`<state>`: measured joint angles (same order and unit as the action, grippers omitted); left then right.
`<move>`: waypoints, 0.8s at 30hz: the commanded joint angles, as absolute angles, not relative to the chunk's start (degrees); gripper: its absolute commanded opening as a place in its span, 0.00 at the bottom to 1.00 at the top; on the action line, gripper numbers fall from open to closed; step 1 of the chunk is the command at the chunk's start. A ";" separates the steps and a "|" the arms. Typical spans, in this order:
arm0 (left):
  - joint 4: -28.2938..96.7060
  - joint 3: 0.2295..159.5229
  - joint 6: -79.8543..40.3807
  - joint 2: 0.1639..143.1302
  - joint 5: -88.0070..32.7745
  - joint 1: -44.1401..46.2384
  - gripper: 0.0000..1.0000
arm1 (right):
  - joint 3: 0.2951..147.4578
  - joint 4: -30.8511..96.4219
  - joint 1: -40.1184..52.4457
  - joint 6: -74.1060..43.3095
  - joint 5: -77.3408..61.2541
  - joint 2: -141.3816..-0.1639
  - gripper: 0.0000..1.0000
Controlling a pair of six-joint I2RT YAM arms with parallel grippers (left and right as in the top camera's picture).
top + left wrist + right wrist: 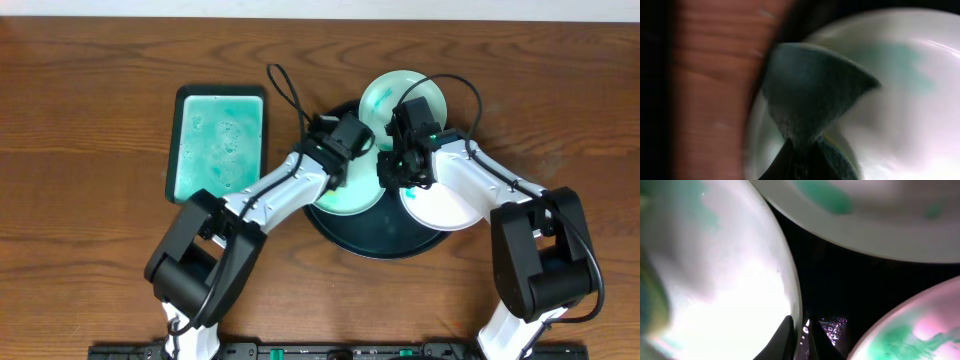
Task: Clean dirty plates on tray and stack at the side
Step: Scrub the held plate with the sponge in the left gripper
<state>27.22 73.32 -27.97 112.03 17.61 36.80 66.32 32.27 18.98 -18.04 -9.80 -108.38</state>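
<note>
Dark wood-grain tabletop (90, 100) carries the round black tray (380, 245) with three white plates (445, 205), all smeared teal. Over one smeared plate (340, 200), the left gripper (800, 164) pinches a dark sponge (805, 95). The right gripper (802, 335) clamps that plate's rim.

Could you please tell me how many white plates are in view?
3 small round white plates on the large round black tray: one at its far edge, one left under the left arm, one right. Arms may hide more.
</note>
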 commanded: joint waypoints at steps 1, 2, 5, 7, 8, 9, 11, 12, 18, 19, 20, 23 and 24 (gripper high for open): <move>27.70 73.95 -24.82 113.30 30.06 33.34 0.07 | 66.63 32.49 19.16 -18.37 -9.26 -109.21 0.09; 27.70 74.39 -24.49 113.23 28.80 32.91 0.07 | 66.63 32.42 19.16 -18.37 -9.26 -109.21 0.09; 27.35 75.16 -24.18 112.66 22.94 32.56 0.07 | 66.63 32.38 19.16 -18.37 -9.26 -109.21 0.08; 25.85 75.16 -24.23 112.22 14.17 32.58 0.07 | 66.63 32.45 19.16 -18.35 -9.26 -109.21 0.08; 25.12 75.16 -24.23 112.12 9.47 32.58 0.07 | 66.63 32.49 19.16 -18.35 -9.26 -109.21 0.09; 23.90 75.16 -24.25 112.12 2.00 32.58 0.07 | 66.63 32.51 19.16 -18.37 -9.26 -109.21 0.09; 21.54 75.13 -24.36 112.14 -9.65 32.60 0.07 | 66.63 32.56 19.18 -18.37 -9.28 -109.21 0.09; 20.27 75.13 -25.06 112.16 -14.20 32.77 0.07 | 66.63 32.56 19.18 -18.37 -9.28 -109.21 0.08; 17.87 75.07 -28.18 112.75 -11.35 34.22 0.07 | 66.63 32.56 19.16 -18.37 -9.28 -109.21 0.09; 17.87 74.96 -28.21 112.95 -9.54 34.22 0.07 | 66.63 32.60 19.16 -18.37 -9.28 -109.21 0.09; 17.87 74.81 -28.18 113.21 -8.16 34.20 0.07 | 66.63 32.69 19.16 -18.37 -9.28 -109.21 0.09; 17.89 74.28 -28.08 114.06 -5.80 34.04 0.07 | 66.63 32.84 19.16 -18.37 -9.28 -109.21 0.09; 18.09 74.19 -27.79 114.45 -4.43 34.04 0.07 | 66.63 32.86 19.16 -18.37 -9.28 -109.21 0.08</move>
